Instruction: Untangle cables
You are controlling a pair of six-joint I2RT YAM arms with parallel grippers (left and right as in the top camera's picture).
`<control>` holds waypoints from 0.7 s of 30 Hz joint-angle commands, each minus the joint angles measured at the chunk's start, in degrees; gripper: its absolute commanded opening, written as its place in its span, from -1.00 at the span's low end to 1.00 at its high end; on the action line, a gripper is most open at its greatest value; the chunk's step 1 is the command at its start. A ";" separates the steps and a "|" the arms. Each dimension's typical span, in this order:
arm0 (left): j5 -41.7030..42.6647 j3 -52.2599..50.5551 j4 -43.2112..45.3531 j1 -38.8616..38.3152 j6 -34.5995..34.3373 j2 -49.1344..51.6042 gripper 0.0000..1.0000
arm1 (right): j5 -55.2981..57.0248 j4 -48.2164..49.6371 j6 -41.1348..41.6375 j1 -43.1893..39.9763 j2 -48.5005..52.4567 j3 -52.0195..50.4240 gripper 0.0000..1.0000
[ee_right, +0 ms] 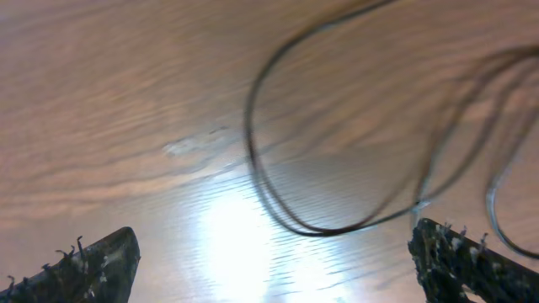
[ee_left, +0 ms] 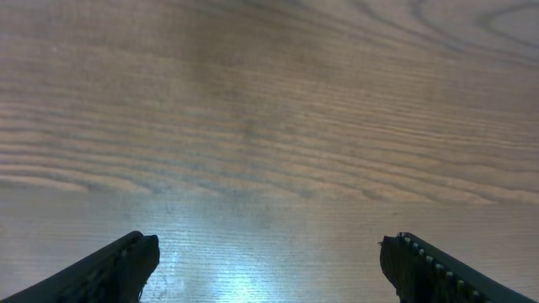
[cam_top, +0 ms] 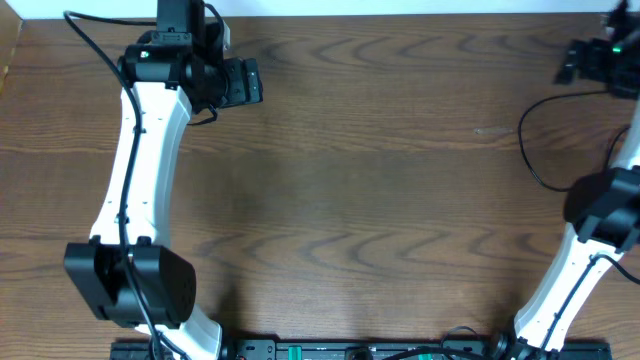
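In the right wrist view, thin dark cord loops point(ee_right: 251, 139) lie blurred on the wood ahead of my fingers, with more strands at the right edge. In the overhead view a thin black line point(cam_top: 524, 150) curves on the table beside the right arm; I cannot tell whether it is the black cable or the arm's own lead. No white cable is in view. My right gripper point(ee_right: 274, 244) is open and empty, at the far right corner point(cam_top: 572, 62). My left gripper point(ee_left: 269, 248) is open and empty over bare wood, at the far left point(cam_top: 250, 80).
The brown wooden table point(cam_top: 360, 200) fills the view. The left arm point(cam_top: 135, 170) stretches up the left side and the right arm point(cam_top: 585, 250) up the right edge. A black base rail point(cam_top: 350, 350) runs along the front edge.
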 commanded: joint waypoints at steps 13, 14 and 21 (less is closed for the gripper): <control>-0.76 0.33 -0.94 -0.02 1.77 -11.04 0.82 | -0.55 -0.92 -3.67 19.34 -9.70 -0.07 0.98; -0.76 0.33 -0.94 -0.02 1.77 -11.04 0.82 | -0.52 -0.87 -3.69 19.78 -11.13 -0.07 0.98; -0.76 0.33 -0.94 -0.02 1.77 -11.04 0.83 | -0.57 -2.32 -3.69 21.09 -20.41 -0.07 0.99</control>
